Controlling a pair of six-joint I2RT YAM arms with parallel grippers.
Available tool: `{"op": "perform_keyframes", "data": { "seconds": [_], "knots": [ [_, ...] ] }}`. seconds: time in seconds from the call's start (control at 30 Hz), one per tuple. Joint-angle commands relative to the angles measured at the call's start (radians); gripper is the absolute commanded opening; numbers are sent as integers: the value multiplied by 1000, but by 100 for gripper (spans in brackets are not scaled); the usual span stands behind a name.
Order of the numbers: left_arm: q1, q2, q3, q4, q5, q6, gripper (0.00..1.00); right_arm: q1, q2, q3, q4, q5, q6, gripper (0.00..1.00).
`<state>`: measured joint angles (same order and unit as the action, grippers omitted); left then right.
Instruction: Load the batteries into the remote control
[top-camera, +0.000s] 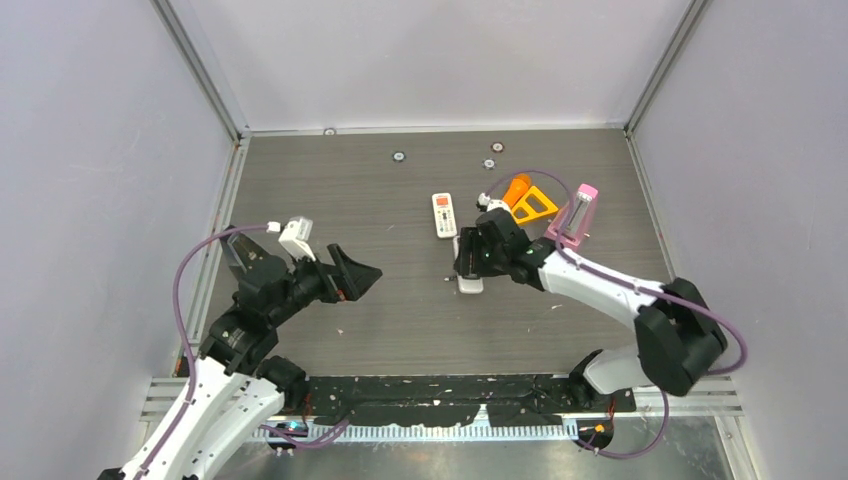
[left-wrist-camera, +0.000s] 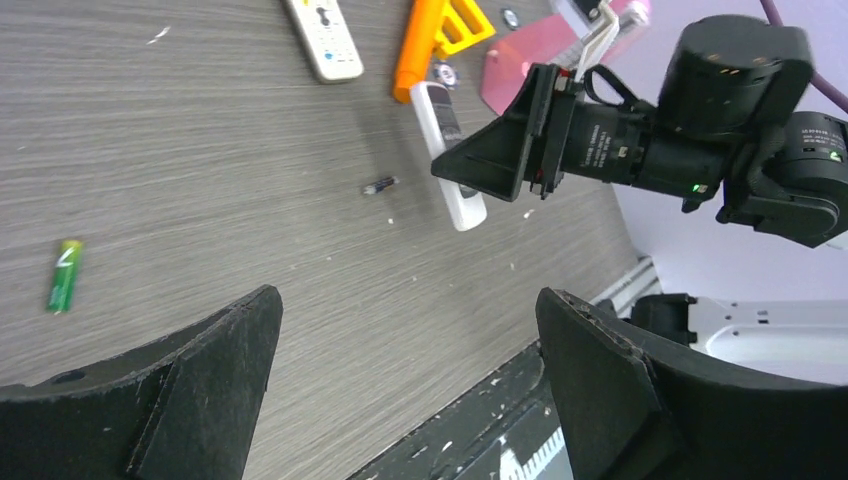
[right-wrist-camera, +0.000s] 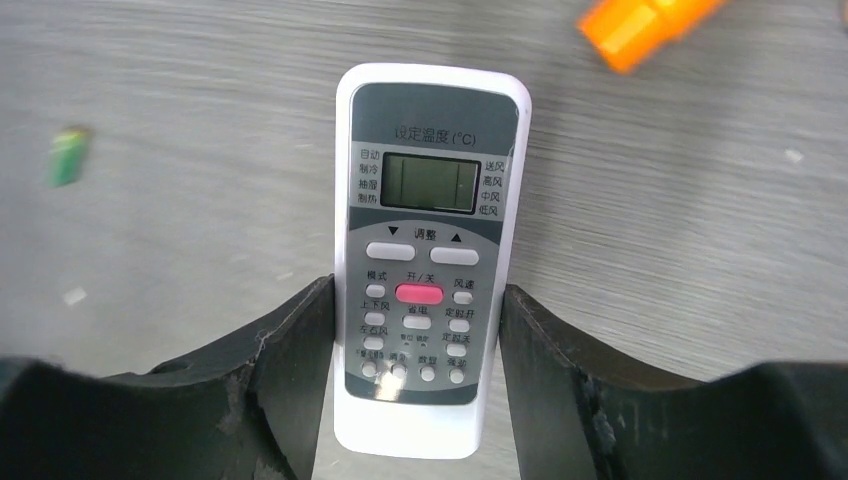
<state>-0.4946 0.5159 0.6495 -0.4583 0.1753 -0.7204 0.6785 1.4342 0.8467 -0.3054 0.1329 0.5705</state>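
Observation:
A white remote control (right-wrist-camera: 425, 200) with a grey button panel is held face up above the grey table; it also shows in the top view (top-camera: 469, 283). My right gripper (right-wrist-camera: 415, 290) is shut on its lower half, one finger against each long side. It shows in the top view (top-camera: 468, 262) too. A green battery (left-wrist-camera: 65, 275) and a small dark battery (left-wrist-camera: 380, 185) lie loose on the table. The green one shows blurred in the right wrist view (right-wrist-camera: 68, 155). My left gripper (left-wrist-camera: 408, 300) is open and empty, left of the remote (top-camera: 358, 272). The purple battery is out of view.
A second white remote (top-camera: 443, 214) lies behind the held one. An orange tool (top-camera: 518, 188), a yellow-orange frame (top-camera: 537, 206) and a pink holder (top-camera: 577, 214) sit at the back right. Walls enclose the table on three sides.

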Motion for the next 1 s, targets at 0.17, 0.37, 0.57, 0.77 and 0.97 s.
{"op": "perform_keyframes", "data": {
  "seconds": [0.17,0.37,0.57,0.77,0.97],
  "knots": [
    [4,22,-41,348,247,-22,100,4,-276,-64,384,-732,-24,32],
    [4,-37,-49,563,395,21,100,24,-362,-107,644,-876,192,35],
    [4,-66,3,585,453,104,100,50,-396,-108,840,-956,339,36],
    [4,37,132,634,686,191,100,112,-397,-72,897,-1024,377,37],
    [4,140,276,546,952,288,100,187,-401,-11,879,-1062,360,38]
  ]
}}
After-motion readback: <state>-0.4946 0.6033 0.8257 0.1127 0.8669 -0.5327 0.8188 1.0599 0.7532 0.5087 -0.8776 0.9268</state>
